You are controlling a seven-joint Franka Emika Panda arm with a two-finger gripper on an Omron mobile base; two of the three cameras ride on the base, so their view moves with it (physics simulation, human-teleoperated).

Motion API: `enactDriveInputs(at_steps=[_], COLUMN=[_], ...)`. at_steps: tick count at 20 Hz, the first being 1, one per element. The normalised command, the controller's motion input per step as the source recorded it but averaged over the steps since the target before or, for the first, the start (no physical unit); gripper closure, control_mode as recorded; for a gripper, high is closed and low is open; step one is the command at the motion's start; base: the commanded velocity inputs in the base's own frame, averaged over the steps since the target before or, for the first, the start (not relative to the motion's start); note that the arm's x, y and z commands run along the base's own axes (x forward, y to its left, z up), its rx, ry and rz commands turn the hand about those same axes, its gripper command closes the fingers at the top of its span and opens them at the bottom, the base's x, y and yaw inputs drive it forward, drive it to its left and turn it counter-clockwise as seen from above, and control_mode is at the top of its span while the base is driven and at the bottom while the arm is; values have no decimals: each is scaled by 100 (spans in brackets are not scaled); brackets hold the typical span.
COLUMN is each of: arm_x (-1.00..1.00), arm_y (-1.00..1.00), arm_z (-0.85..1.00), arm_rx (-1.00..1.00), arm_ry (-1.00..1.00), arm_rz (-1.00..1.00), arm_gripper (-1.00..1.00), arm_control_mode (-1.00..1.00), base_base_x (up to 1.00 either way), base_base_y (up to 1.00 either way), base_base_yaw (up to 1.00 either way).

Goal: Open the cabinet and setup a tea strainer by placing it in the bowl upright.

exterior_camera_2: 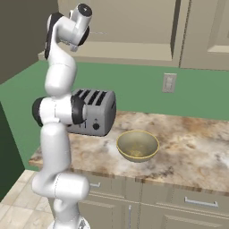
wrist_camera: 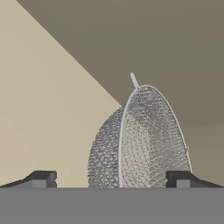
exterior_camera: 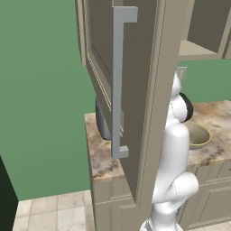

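green wall [exterior_camera_2: 134, 85], marble counter [exterior_camera_2: 188, 147], beige tile floor [exterior_camera: 49, 212]

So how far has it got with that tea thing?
The cabinet door already stands swung open, so that part looks done. Right now the fingers are spread wide on either side of the tea strainer, which sits inside the cabinet and is not gripped yet. Still to do: close on it, carry it down and stand it upright in the bowl on the counter beside the toaster.

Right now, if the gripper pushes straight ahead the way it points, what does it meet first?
Most likely the tea strainer, standing between the open gripper fingertips inside the cabinet. Depth is unclear.
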Motion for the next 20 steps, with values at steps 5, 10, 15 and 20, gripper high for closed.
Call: enactDriveInputs(at_steps=[5,10,15,20], arm_x=[39,32,6,2], arm_y=[0,1,11,13], arm_z=[0,0,0,0], arm_rx=[0,0,0,0], arm_ry=[3,0,0,0], arm_rz=[0,1,1,0], arm_gripper=[-100,-100,100,100], arm_control_mode=[-100,-100,-100,-100], base_base_x=[0,0,0,0], base_base_y=[0,0,0,0], base_base_yaw=[0,0,0,0])
